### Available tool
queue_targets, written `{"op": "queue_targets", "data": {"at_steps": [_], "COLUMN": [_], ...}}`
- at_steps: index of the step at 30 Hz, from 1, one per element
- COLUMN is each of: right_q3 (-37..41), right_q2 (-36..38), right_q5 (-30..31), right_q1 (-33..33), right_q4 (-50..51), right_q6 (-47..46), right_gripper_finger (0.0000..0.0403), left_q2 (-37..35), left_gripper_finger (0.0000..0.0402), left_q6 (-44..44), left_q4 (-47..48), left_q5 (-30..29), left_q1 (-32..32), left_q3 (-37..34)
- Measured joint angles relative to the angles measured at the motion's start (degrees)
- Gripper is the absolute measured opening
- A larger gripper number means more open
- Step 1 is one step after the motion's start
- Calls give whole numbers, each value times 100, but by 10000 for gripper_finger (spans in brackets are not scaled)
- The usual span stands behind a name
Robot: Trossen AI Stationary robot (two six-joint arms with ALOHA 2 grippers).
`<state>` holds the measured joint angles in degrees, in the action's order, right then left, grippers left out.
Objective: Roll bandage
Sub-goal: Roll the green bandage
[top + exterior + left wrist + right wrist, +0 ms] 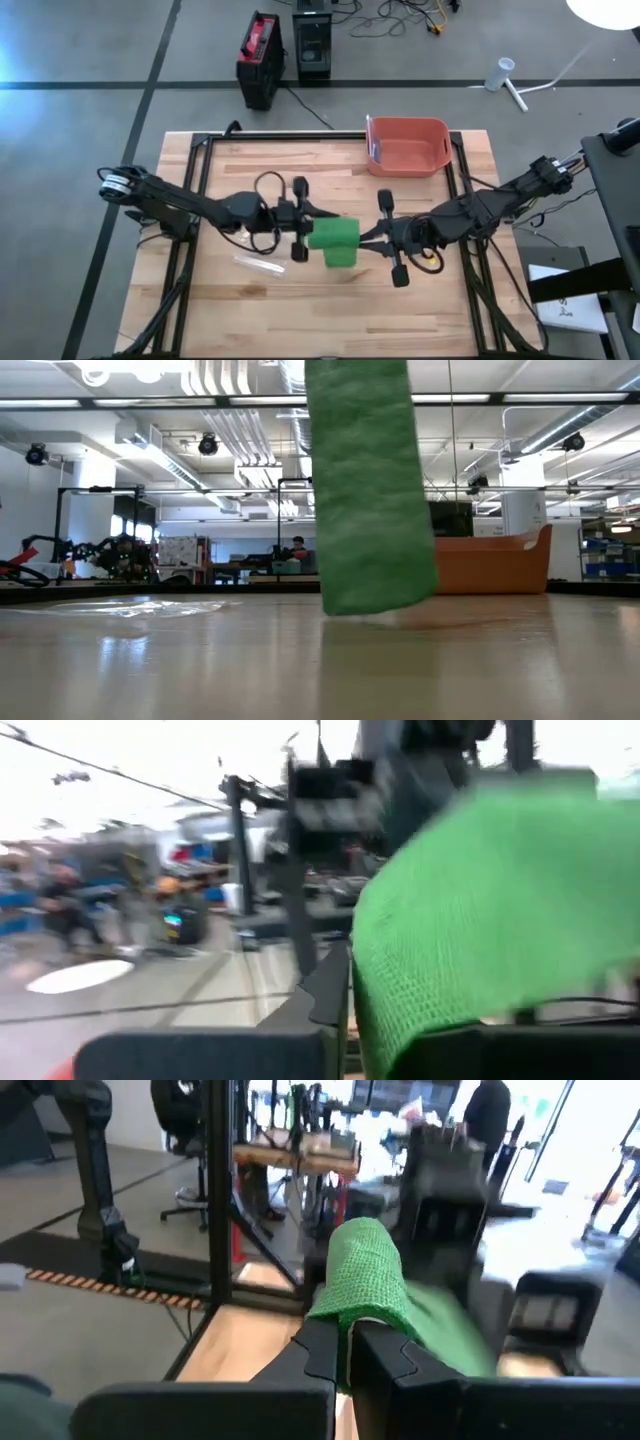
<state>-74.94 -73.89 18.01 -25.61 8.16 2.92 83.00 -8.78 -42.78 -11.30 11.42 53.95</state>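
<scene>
A green bandage (pixel 335 243) hangs between my two grippers over the middle of the wooden table (pixel 300 310). In the low view it is a broad green strip (pixel 370 490) that drops from above, its lower end at the table top; whether it touches I cannot tell. My left gripper (pixel 311 235) comes from the table's left and is shut at the bandage's left edge. My right gripper (pixel 373 240) comes from the right and is shut on the bandage's right side. My left gripper comes at the bandage level, from the table's left, and meets its left edge (pixel 375 970). One dark finger (pixel 322 988) lies right against the cloth; the bandage hides the other. The strip hangs below the hold. My right gripper pinches a rounded fold of the bandage (pixel 362 1285) between its two fingers (pixel 315 1345). The fingers come level from the table's right. The cloth stands up above the fingertips and trails away toward the other gripper, lifted clear there.
An orange-red bin (pixel 406 146) stands at the table's far right. A clear plastic wrapper (pixel 258 264) lies on the wood near the left arm. Black frame rails (pixel 188 200) run along the table's sides. Bare wood lies toward the near edge.
</scene>
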Motion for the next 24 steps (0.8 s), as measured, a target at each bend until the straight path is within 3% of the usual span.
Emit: {"op": "queue_targets", "data": {"at_steps": [3, 9, 17, 24], "right_q3": [25, 55, 48, 48], "right_q2": [-19, -416, -782, -684], "right_q5": [-66, -309, -438, -452], "right_q1": [0, 9, 18, -155], "right_q4": [277, 355, 265, -24], "right_q6": [-288, -448, -334, 127], "right_gripper_finger": [3, 3, 3, 3], "left_q2": [-421, -987, -1084, -1146], "left_gripper_finger": [3, 1, 0, 0], "left_q6": [-425, -880, -899, -854], "left_q4": [412, 895, 1807, 1892], "left_q5": [-300, -291, -286, -294], "left_q1": [-9, -11, -7, -9], "left_q3": [78, 341, 792, 744]}}
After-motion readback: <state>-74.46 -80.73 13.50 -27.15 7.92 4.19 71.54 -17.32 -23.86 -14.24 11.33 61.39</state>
